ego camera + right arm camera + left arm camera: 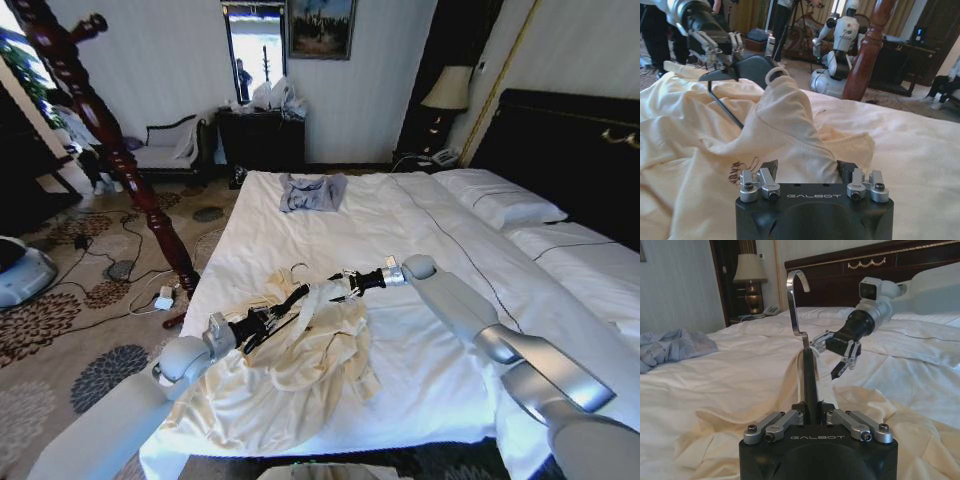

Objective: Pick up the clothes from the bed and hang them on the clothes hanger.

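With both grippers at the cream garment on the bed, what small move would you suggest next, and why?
Probably shut the right gripper on the cream garment. Its fingers stand open on either side of a raised fold, while the left gripper is shut on the small hanger at the collar, and most of the garment lies slack on the bed.

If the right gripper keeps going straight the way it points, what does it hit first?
Most likely the cream clothes: the right gripper has jaws open just short of a raised fold. Beyond it sits the left gripper, though depth is unclear.
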